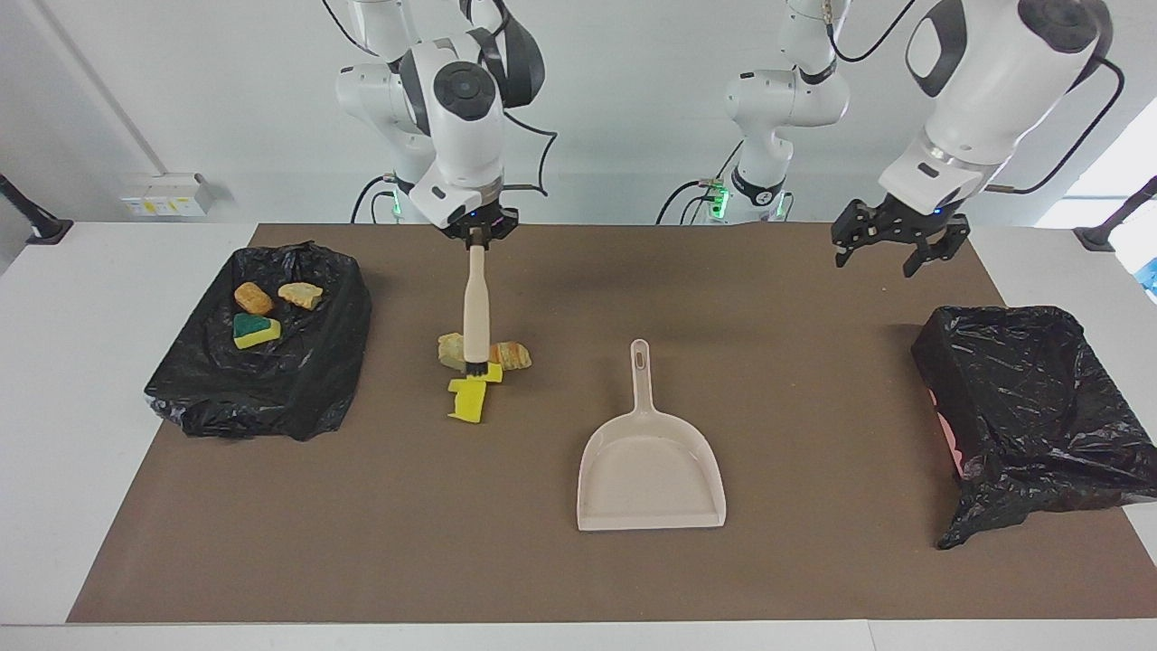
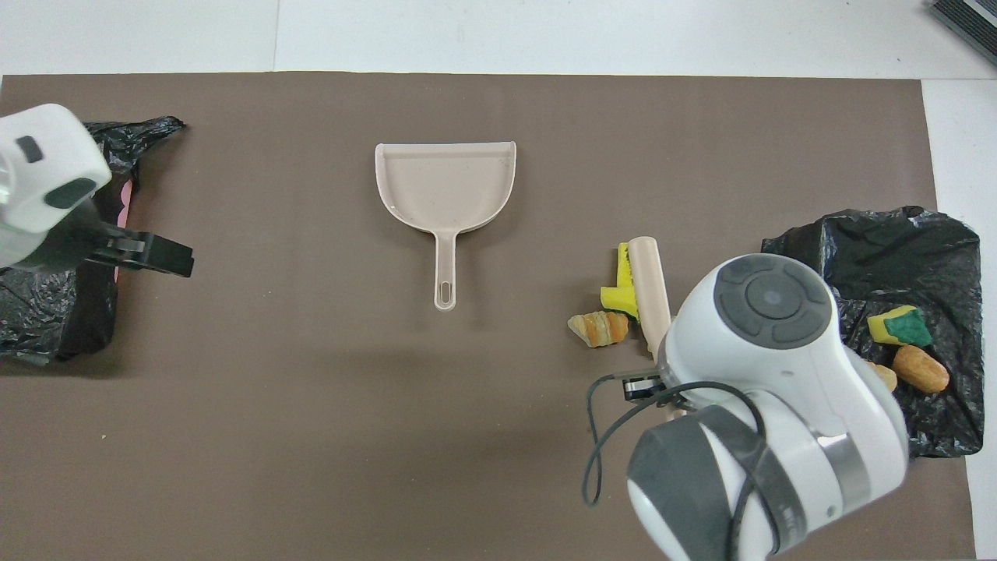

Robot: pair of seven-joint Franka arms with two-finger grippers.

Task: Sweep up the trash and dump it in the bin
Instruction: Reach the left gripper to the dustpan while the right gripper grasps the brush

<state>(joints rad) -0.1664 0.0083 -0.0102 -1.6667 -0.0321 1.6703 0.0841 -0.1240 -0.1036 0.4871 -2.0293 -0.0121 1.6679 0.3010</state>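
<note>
Two black-lined bins sit on the brown mat [image 1: 362, 542], one at each end of the table. The bin [image 1: 258, 339] at the right arm's end holds three scraps [image 1: 268, 311]: an orange lump, a tan lump and a green-topped sponge. The other bin [image 1: 1030, 407], at the left arm's end, shows nothing inside.

The right gripper [image 1: 476, 237] is clamped on the handle of one brush [image 1: 475, 303], which hangs bristles down over a pile of four scraps [image 1: 479, 371]: two yellow sponge pieces and two bread-like lumps. One dustpan [image 1: 651, 461] lies on the mat beside the brush, toward the left arm's end, apart from the pile.

The left gripper [image 1: 890, 253] hangs with fingers spread, holding nothing, over the mat near the second bin.
</note>
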